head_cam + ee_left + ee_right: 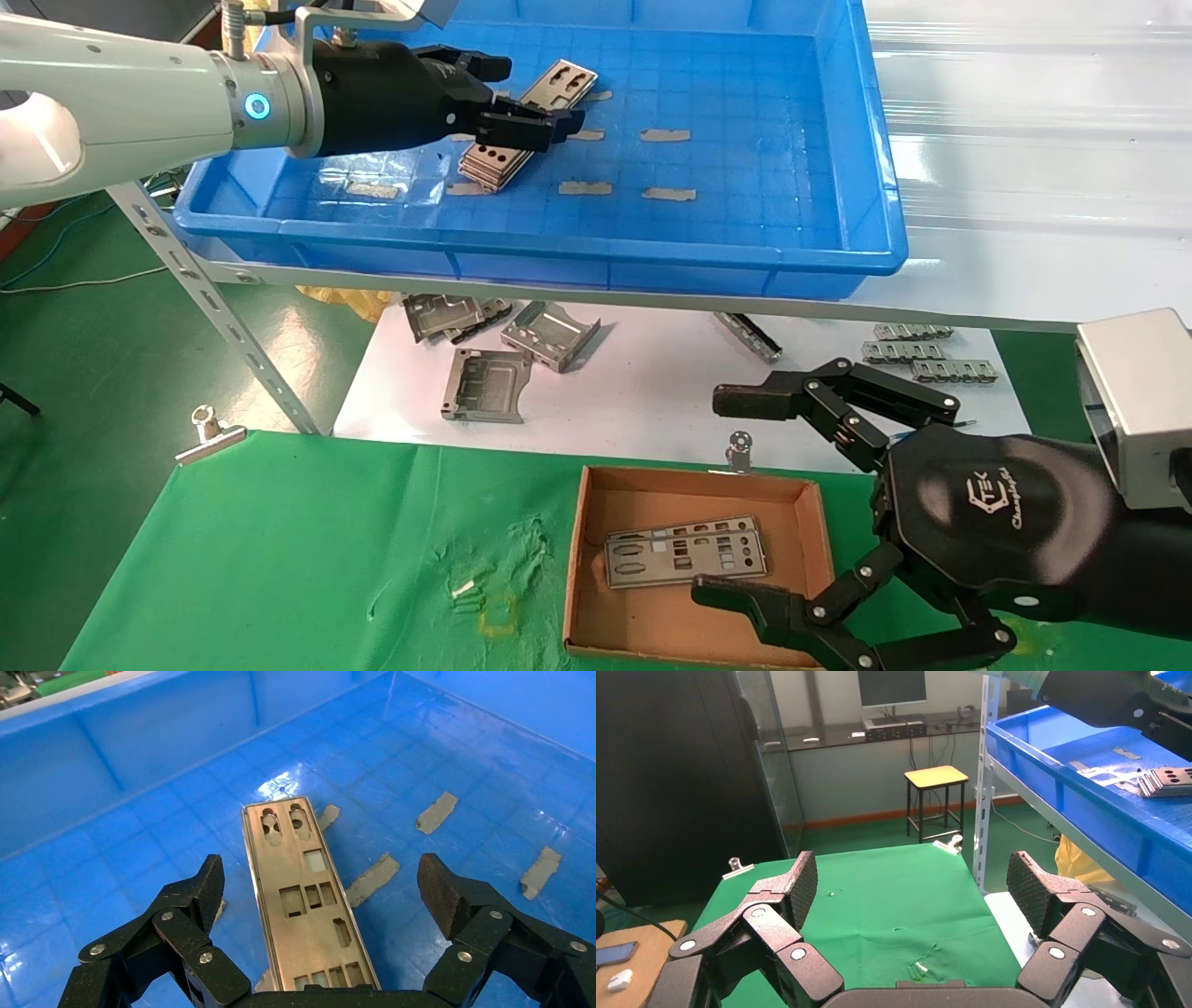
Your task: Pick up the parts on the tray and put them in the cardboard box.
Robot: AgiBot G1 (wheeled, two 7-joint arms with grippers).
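- Step: picking. Your left tool hangs released over the stacked parts in the tray, far left.
- Right tool idles spread near the cardboard box, two plates inside.
- Next: you likely lower and pinch the top plate by its long edges.

You see a table with a green cloth on it. The cardboard box sits on the cloth, near the far edge. Two metal clips pinch that edge. Behind it is a lower white board with folded metal brackets and small slotted strips on it. Above that, a shelf holds the blue tray.
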